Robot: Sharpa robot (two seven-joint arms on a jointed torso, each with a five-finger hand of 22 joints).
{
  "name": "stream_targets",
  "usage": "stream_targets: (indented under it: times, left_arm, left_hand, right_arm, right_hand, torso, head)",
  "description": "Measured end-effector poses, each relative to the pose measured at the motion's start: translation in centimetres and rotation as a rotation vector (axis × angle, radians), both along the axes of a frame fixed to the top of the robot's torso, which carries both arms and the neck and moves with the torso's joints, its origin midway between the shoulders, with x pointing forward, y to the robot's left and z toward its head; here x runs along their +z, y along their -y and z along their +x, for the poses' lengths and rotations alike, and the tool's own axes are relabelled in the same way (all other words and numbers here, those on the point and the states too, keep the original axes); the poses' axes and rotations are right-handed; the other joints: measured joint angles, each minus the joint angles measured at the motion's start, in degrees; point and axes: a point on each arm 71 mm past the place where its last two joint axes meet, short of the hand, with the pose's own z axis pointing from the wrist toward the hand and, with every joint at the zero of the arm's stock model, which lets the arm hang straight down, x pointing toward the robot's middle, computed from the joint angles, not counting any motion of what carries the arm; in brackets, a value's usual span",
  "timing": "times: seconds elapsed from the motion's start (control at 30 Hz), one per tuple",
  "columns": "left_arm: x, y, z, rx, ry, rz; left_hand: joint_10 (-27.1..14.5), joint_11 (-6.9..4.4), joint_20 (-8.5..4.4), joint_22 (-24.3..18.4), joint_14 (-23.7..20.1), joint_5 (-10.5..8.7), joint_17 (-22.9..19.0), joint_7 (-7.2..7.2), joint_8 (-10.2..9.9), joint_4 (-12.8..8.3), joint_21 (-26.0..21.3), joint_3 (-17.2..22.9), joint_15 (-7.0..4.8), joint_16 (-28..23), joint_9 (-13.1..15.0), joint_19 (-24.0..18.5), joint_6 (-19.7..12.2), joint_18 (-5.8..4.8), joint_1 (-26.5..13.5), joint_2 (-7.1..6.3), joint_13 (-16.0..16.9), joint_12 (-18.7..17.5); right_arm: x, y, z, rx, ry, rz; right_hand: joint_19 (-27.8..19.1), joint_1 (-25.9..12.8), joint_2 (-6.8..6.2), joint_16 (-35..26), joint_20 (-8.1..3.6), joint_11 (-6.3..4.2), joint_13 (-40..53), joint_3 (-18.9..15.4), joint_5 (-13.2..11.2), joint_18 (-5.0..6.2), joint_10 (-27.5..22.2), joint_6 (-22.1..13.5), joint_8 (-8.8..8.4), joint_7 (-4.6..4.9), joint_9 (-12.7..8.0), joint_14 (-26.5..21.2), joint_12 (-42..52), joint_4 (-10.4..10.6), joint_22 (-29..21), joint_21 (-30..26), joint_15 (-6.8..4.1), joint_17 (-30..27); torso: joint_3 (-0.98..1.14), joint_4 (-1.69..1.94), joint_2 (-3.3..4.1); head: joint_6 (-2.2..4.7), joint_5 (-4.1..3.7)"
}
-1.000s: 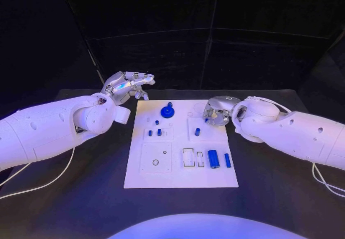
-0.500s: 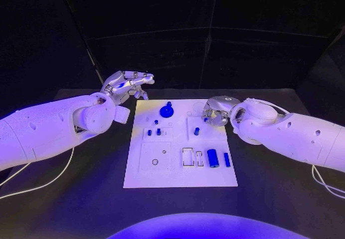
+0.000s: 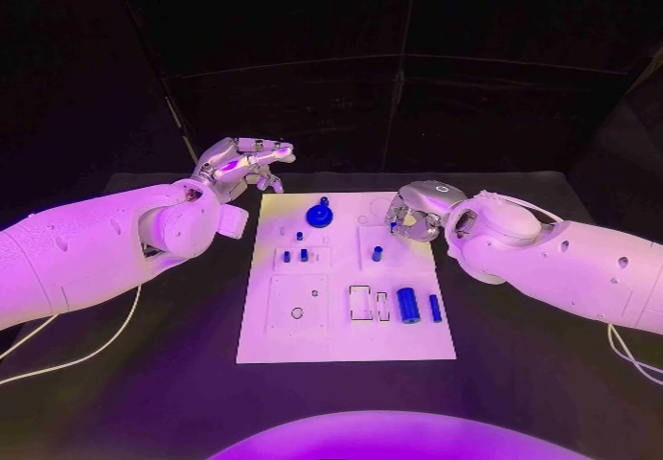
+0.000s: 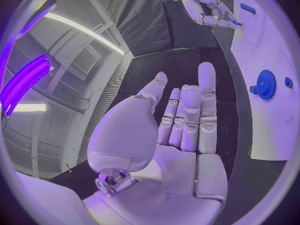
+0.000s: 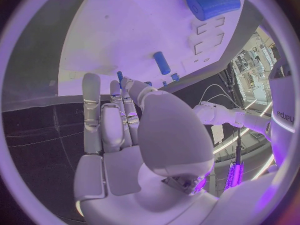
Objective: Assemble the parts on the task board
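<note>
Silver left hand (image 3: 246, 163) empty, fingers apart; right hand (image 3: 419, 210) pinching small blue peg (image 5: 120, 76) over flat white task board (image 3: 277, 335).

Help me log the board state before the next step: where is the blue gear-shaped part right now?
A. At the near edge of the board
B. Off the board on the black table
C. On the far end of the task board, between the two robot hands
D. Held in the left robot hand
C: the blue gear-shaped part sits on the far end of the task board, with the left robot hand and right robot hand on either side of it, neither holding it.
</note>
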Motion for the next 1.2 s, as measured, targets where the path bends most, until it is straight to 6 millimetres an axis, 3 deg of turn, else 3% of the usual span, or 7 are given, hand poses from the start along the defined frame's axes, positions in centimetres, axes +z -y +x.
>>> stream_targets:
  times: [0.33, 0.63, 0.93, 1.2]
  left_arm:
    - [0.0, -0.1, 0.1, 0.003, -0.001, 0.002]
    - [0.0, 0.1, 0.1, 0.0, -0.001, 0.0]
    - [0.0, 0.4, 0.0, -0.006, -0.001, -0.002]
    - [0.0, 0.9, 0.0, -0.015, -0.001, -0.006]
  left_hand:
    - [0.0, 0.0, 0.0, 0.01, 0.0, 0.0, -0.05, 0.0, 0.0, 0.0, 0.0, 0.0, 0.0, 0.0, 0.0, 0.0, 0.0, 0.0, 0.0, 0.0, -0.01, 0.0]
    - [0.0, 0.0, 0.0, 0.01, 0.0, 0.0, -0.13, 0.0, 0.0, 0.0, 0.0, 0.0, 0.0, 0.0, 0.0, 0.0, 0.0, 0.0, 0.0, 0.0, -0.01, 0.0]
    - [-0.21, -0.21, 0.0, -0.1, 0.0, 0.0, -0.26, 0.21, 0.0, -0.01, -0.23, -0.32, 0.0, 0.0, 0.0, 0.0, -0.21, 0.0, 0.0, 0.0, -0.01, 0.22]
    - [-0.21, -0.21, 0.0, -0.1, -0.2, 0.0, -0.26, 0.21, 0.0, -0.01, -0.23, -0.32, 0.21, 0.0, 0.0, 0.0, -0.21, -0.01, 0.0, 0.0, -0.02, 0.22]
  right_arm:
    - [1.1, 0.3, -1.8, 0.018, 0.025, 0.039]
    - [2.6, -3.1, -4.5, 0.116, 0.028, 0.124]
    - [3.3, -7.0, -6.5, 0.212, 0.014, 0.193]
    - [0.9, -9.7, -7.8, 0.259, -0.045, 0.213]
  right_hand:
    - [0.2, 0.0, 0.0, 0.0, 0.2, 0.0, -0.05, 0.0, 0.0, 0.0, 0.0, 0.17, -0.08, 0.17, -0.06, 0.0, -0.28, 0.0, 0.2, 0.0, 0.0, 0.06]
    - [0.19, 0.0, 0.0, 0.27, 0.2, -0.2, -0.09, 0.37, 0.0, 0.0, 0.2, 0.16, -0.12, 0.18, -0.04, 0.0, -0.29, -0.03, 0.26, 0.24, 0.0, 0.31]
    - [0.19, 0.0, -0.01, 0.26, 0.2, -0.2, -0.09, 0.37, -0.01, 0.0, 0.2, 0.15, -0.05, 0.18, -0.01, 0.0, -0.29, -0.03, 0.13, 0.23, 0.0, 0.42]
    - [0.19, -0.22, -0.23, 0.5, 0.2, -0.2, -0.11, 0.56, -0.12, 0.0, 0.2, 0.14, -0.05, 0.18, -0.01, 0.0, -0.56, -0.22, 0.1, 0.23, 0.0, 0.52]
  torso:
    - [-0.1, 0.0, -0.08]
    - [-0.09, 0.16, 0.02]
    - [-0.12, 0.25, -0.02]
    - [-0.23, 0.18, -0.18]
  head:
    - [0.21, -0.07]
    - [0.04, 0.84]
    - [-0.32, 2.92]
    - [-0.37, 4.25]
